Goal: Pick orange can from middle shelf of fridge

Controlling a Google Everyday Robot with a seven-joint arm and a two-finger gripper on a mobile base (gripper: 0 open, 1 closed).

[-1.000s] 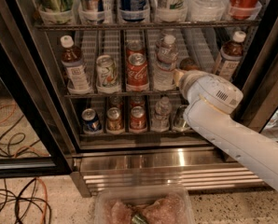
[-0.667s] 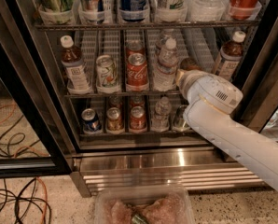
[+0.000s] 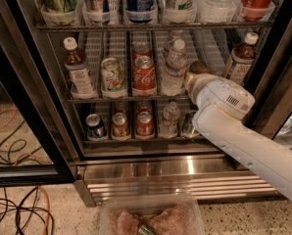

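The hand [image 3: 191, 79] sits inside the fridge [image 3: 156, 173] at the middle shelf [image 3: 107, 99]. Whether it grips anything, I cannot tell. The orange can [image 3: 200, 66] shows just above and behind it. This looks like the grasp step. Next it needs a firm hold on the can, then a straight pull outward.

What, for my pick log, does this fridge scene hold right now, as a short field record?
fridge: black-framed cooler, steel louvred base
middle shelf: left to right, left brown bottle, white-and-green can, Coca-Cola can, water bottle, orange can, right brown bottle
orange can: mostly hidden behind the arm's end, only its top showing
gripper: inside the orange can's lane, at the can
arm: white, extends from lower right
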